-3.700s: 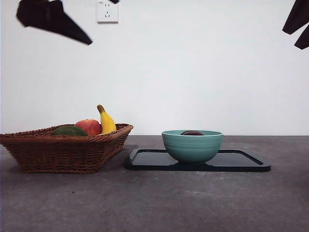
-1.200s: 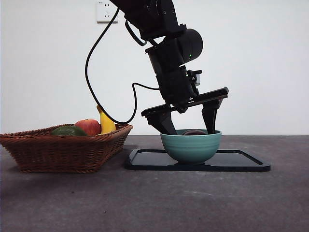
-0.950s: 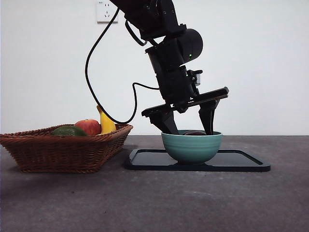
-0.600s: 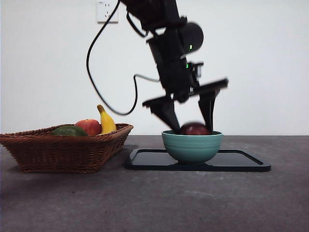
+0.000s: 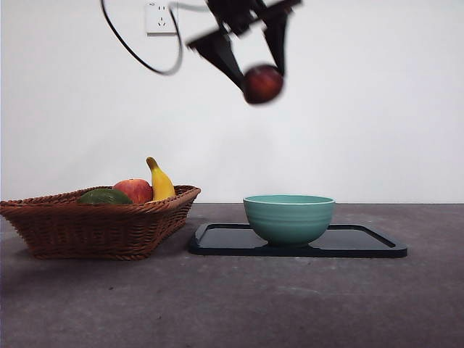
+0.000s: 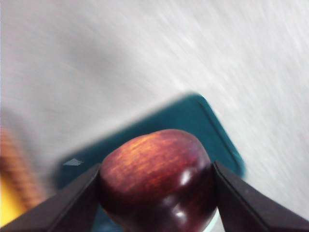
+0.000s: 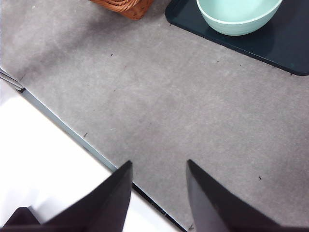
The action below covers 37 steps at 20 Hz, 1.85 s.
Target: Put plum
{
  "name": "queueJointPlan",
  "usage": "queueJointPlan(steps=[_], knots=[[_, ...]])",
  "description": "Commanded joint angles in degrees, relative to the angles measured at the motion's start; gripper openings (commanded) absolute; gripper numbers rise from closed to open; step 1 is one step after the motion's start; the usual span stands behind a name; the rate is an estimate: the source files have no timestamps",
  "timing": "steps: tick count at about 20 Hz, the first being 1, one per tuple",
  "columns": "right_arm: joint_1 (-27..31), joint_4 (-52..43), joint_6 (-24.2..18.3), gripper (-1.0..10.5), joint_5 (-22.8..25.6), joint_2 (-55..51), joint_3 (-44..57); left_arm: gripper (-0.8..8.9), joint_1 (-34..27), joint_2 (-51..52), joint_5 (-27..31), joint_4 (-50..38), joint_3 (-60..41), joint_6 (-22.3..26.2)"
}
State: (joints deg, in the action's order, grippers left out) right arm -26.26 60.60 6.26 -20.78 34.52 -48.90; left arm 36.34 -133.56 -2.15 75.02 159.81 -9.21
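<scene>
Plum (image 5: pixel 262 83) hangs high in the air, well above the table (image 5: pixel 232 304) and a little left of the point straight over the teal bowl (image 5: pixel 288 218), pinched between the two black jaws of the left gripper (image 5: pixel 254 72). In the left wrist view the plum (image 6: pixel 158 180) fills the space between the jaws, one jaw pressed to each flank; its skin is glossy maroon with a streaked reddish patch on top and small highlights. That picture is smeared, so the blurred dark teal shape beyond the fruit is probably the tray, though I cannot be sure. Left gripper (image 6: pixel 158 193) is clamped on the plum. From the front the bowl stands upright on the black tray (image 5: pixel 362 245), about the middle of the tray, and nothing shows above its rim. Left of the tray, just apart from it, sits the wicker basket (image 5: pixel 94 228), holding a flat green fruit (image 5: pixel 104 196), a red apple (image 5: pixel 133 190) and a banana (image 5: pixel 159 181) that leans upright against the far right side. A white wall socket (image 5: pixel 160 16) is on the wall behind. Right gripper (image 7: pixel 158 186) waits high over the near part of the table, jaws apart with nothing between them; its view takes in the bowl (image 7: pixel 239 17), the tray (image 7: pixel 289 48) and a corner of the basket (image 7: pixel 123 6).
</scene>
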Motion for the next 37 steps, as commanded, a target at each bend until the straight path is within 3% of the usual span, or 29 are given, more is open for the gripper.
queueJointPlan(steps=[1,5,23,28,37], knots=[[-0.3,-0.6,0.1,1.8,0.2,0.2,-0.2,2.44,-1.2,-1.3,2.3,4.2,11.0,2.3],[-0.3,-1.2,-0.3,1.8,0.2,0.2,-0.2,2.43,-4.4,-0.8,5.4,9.0,24.4,2.8],[-0.3,-2.4,-1.0,1.8,0.2,0.2,-0.2,2.44,-9.4,4.0,3.0,10.1,24.1,3.2],[-0.3,-2.4,-1.9,1.8,0.2,0.2,-0.2,2.44,-8.7,3.7,-7.3,10.1,20.5,3.2],[-0.3,-2.4,-1.7,1.8,0.2,0.2,-0.2,2.44,-8.7,3.7,-9.5,10.1,-2.2,5.6]])
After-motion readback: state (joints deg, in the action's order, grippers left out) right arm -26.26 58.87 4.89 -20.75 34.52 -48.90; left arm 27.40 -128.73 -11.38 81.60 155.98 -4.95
